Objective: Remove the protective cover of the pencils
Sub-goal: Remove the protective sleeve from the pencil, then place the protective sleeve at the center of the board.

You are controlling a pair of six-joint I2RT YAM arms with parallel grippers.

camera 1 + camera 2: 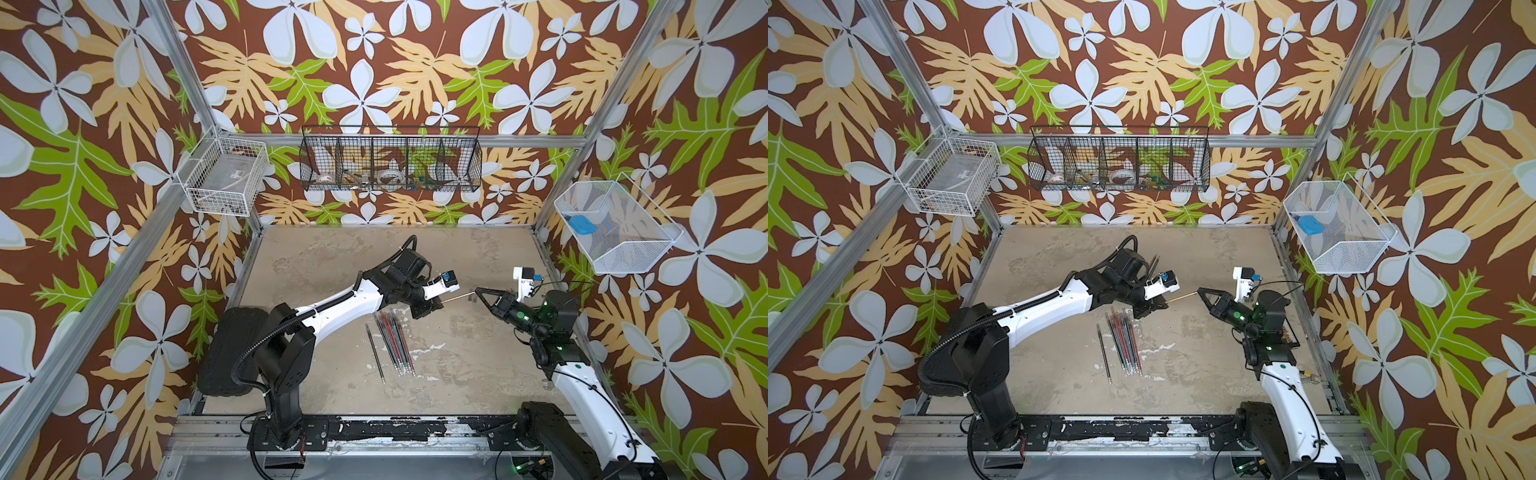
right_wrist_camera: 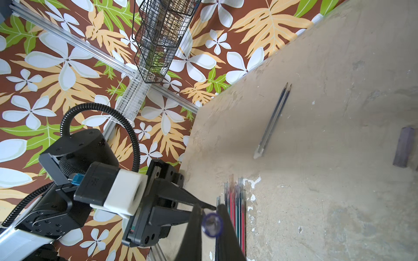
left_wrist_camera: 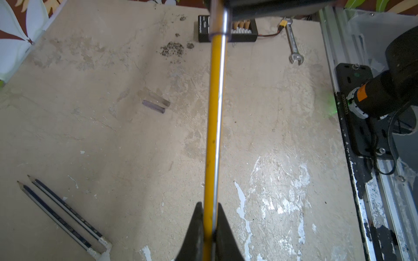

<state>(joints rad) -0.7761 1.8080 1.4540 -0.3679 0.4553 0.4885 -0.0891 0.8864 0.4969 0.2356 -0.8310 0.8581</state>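
Left wrist view: left fingers are clenching a yellow pencil; right fingers are pinching its translucent cap.

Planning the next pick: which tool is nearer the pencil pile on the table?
Left. The left tool, gripping a yellow pencil, hangs just beyond the pencil pile; the right tool is farther, pinching that pencil's cover.

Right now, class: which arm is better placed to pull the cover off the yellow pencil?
Right. The right gripper is shut on the cover capping the yellow pencil; the left gripper only clamps its shaft, steadying it.
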